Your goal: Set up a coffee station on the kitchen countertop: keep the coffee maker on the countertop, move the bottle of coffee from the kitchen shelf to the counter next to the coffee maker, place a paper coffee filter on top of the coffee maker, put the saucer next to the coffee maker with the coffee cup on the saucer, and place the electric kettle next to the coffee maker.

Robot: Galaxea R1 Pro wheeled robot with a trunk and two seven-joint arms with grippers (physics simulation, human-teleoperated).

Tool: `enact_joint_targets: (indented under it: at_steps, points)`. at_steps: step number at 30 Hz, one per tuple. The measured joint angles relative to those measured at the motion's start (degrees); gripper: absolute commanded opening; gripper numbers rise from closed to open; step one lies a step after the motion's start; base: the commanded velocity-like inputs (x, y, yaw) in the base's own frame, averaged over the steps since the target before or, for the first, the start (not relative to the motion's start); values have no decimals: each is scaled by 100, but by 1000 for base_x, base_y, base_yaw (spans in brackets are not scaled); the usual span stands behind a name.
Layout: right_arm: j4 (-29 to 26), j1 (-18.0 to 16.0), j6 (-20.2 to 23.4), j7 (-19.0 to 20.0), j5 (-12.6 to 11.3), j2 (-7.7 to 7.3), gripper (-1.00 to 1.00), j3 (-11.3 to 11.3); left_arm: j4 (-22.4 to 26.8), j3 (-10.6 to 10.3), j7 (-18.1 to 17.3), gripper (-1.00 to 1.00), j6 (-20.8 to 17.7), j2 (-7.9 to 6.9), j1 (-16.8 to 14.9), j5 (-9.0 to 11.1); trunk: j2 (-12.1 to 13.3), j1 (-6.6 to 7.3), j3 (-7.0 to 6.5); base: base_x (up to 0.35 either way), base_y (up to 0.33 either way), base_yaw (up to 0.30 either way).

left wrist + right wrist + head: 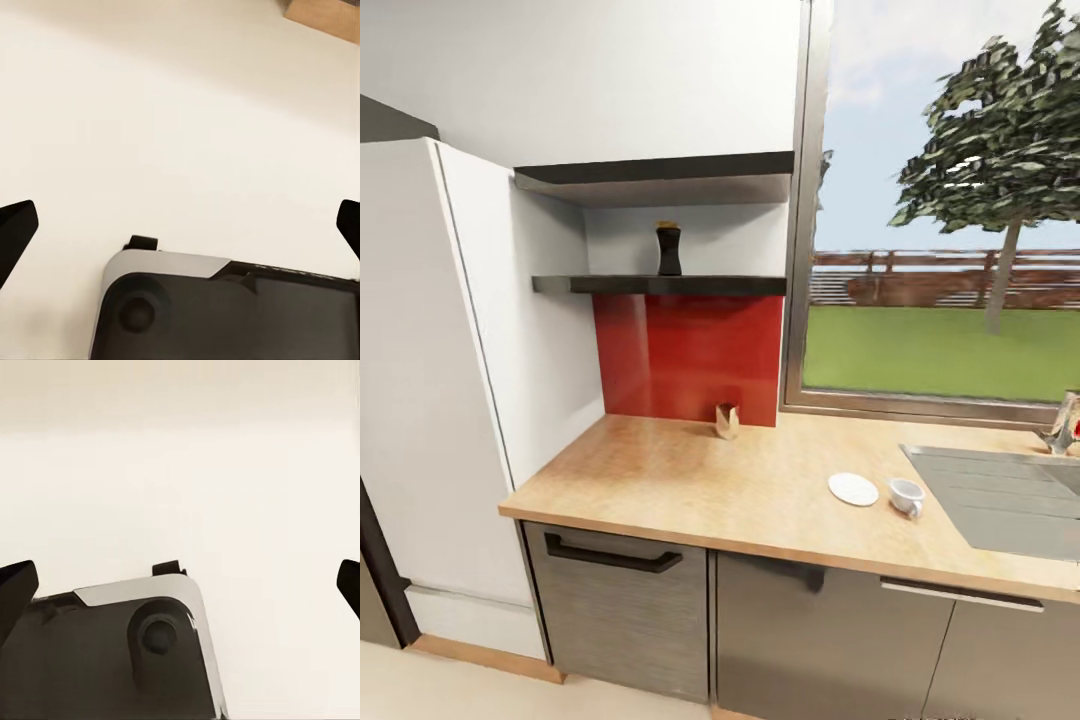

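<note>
Bottle of coffee (pixel 669 249) on kitchen shelf (pixel 660 285); saucer (pixel 853 489) and coffee cup (pixel 906 496) near countertop (pixel 690 480) front edge beside sink (pixel 1000 490); left gripper (pixel 180 225) and right gripper (pixel 180 585) spread wide, empty.

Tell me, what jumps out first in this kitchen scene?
The glossy red backsplash under a dark shelf grabs the eye, with a small dark bottle of coffee standing alone on that shelf. On the beige countertop below, a white saucer and coffee cup sit beside the steel sink.

Bright even daylight from window (pixel 940 250); soft shadows under shelf (pixel 660 285); slightly soft render.
</note>
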State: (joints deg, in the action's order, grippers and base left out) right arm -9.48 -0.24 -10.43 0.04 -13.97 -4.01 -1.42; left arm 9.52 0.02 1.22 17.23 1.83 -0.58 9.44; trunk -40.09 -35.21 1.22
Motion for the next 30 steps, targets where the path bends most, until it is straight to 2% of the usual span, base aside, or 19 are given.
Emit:
enact_joint_targets:
  at_steps: [9,12,14,19,30]
  points:
    - [-1,0,-54,-55,-62,-12,100,50,4,-1,0,100,0,-1,1,8,0,0,-35,8,11,-101]
    - [-51,23,-89,-16,45,-60,100,-37,-12,-4,-6,100,-2,-98,1,77,0,-1,-35,0,0,0]
    - [-49,40,-102,-16,113,-60,100,-55,-12,-6,-6,100,-2,-112,1,77,0,-1,-35,0,0,0]
    - [-56,189,-262,9,281,-178,100,-168,19,4,-13,100,-2,-39,1,-18,0,-1,-35,0,0,0]
    - [281,220,-617,-48,638,-150,100,-452,-34,-22,-101,100,150,51,1,-42,0,-1,-35,0,0,0]
